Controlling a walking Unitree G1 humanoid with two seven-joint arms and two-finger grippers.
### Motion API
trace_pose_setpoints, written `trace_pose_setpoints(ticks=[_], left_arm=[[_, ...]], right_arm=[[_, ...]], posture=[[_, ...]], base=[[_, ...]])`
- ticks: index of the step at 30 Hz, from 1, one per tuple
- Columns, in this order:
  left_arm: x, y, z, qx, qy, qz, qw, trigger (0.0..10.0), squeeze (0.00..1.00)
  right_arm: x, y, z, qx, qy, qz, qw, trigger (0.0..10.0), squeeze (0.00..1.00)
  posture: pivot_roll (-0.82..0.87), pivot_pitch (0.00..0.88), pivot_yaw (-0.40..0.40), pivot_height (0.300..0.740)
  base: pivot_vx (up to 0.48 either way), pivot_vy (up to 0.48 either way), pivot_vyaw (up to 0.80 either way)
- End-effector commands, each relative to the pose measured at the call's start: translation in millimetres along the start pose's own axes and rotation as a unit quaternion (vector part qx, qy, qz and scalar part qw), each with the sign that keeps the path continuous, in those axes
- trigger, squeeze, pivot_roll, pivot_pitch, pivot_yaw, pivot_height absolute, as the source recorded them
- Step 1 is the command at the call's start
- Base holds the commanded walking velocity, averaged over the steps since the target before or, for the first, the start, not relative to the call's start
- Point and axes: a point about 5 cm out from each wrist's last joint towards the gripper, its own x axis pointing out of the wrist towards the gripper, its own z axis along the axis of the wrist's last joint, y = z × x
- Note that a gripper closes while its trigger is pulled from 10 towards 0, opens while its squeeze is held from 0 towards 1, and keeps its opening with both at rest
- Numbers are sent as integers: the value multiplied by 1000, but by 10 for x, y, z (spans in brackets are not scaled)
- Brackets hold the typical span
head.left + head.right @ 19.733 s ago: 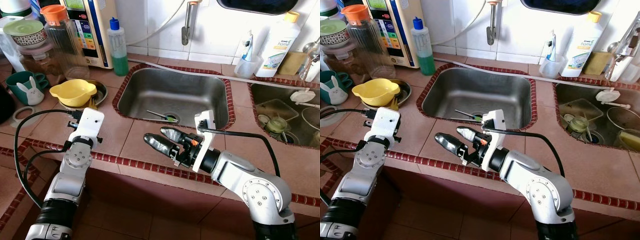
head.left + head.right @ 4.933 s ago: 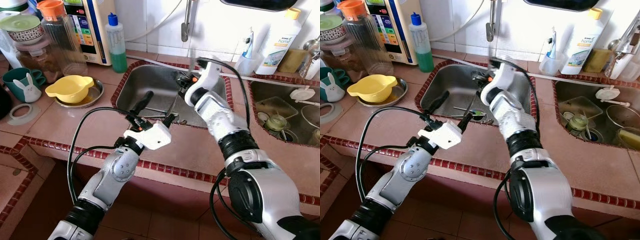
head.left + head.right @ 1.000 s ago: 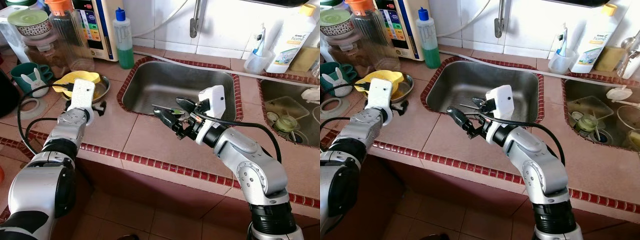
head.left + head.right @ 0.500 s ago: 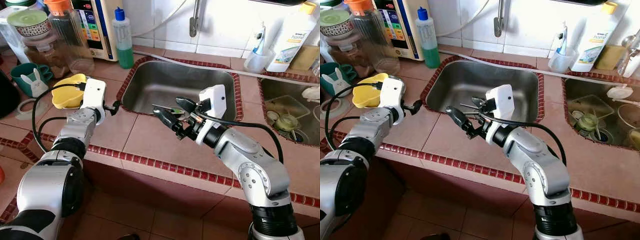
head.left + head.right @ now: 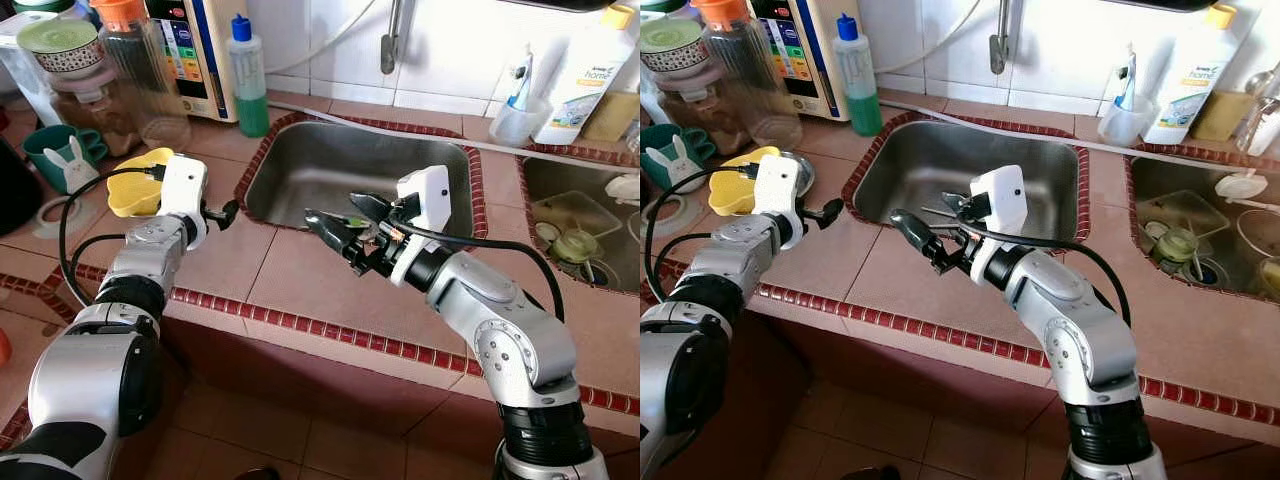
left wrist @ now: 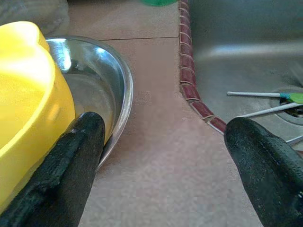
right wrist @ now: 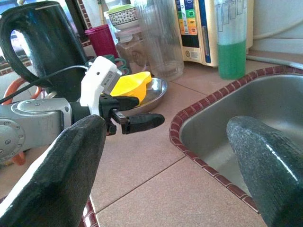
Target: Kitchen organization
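End effectors both gape empty: left end effector (image 6: 161, 175) beside the yellow bowl (image 5: 136, 193), right end effector (image 5: 342, 222) near the sink (image 5: 300, 170).

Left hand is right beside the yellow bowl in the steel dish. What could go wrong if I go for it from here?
1. The left hand is open, one finger close against the yellow bowl; closing may push it instead of gripping its rim.
2. The bowl sits loose in the steel dish, so the dish may slide or come up with it.
3. The open right hand hovers over the sink edge nearby; a leftward swing could bring the arms together.
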Motion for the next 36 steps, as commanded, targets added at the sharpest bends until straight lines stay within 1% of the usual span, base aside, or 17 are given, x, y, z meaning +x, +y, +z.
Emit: trace_pose_setpoints(ticks=[1,9,15,16,23,27,28,29,32,33,34,35,36], left_arm=[[-8,-25,-25,-1,6,-16,1000,10000,0],[-27,-147,-58,-6,7,-46,999,10000,0],[-76,-209,-20,-9,0,-60,998,10000,0],[-104,-253,-2,-11,-4,-69,998,10000,0],[-216,-379,22,-17,-7,-87,996,10000,0],[-323,-485,34,-28,-7,-99,995,10000,0],[-360,-506,33,-25,-9,-98,995,10000,0],[-360,-506,33,-25,-9,-98,995,10000,0],[-418,-494,122,-3,-36,-79,996,10000,0],[-437,-432,241,18,-70,-52,996,10000,0],[-447,-396,308,32,-89,-37,995,10000,0],[-447,-396,308,32,-89,-37,995,10000,0],[-455,-315,369,31,-102,-8,994,10000,0]], right_arm=[[9,-14,50,-6,-9,3,1000,10000,0],[14,-27,58,-7,-9,2,1000,10000,0],[21,-33,57,-6,-9,3,1000,10000,0],[28,-31,57,-6,-9,3,1000,10000,0],[43,-31,57,-5,-10,4,1000,10000,0],[52,-32,51,-5,-10,4,1000,10000,0],[57,-33,51,-4,-10,4,1000,10000,0],[57,-33,51,-4,-10,4,1000,10000,0],[68,-36,49,-3,-12,4,1000,10000,0],[72,-38,47,-3,-12,3,1000,10000,0],[75,-38,44,-2,-12,3,1000,10000,0],[75,-38,44,-2,-12,3,1000,10000,0],[82,-37,41,-1,-13,4,1000,10000,0]], posture=[[-19,87,40,740],[-10,89,37,740],[-3,90,36,740],[0,90,36,740],[6,89,37,740],[12,89,38,740],[13,88,37,740],[13,88,37,740],[19,87,35,740],[24,86,34,740],[24,86,34,740],[24,86,34,740],[26,85,33,740]], base=[[0,0,0],[0,0,0],[0,0,0],[0,0,0],[0,0,0],[0,0,0],[0,0,0],[0,0,0],[0,0,0],[0,0,0],[0,0,0],[0,0,0],[0,0,0]])
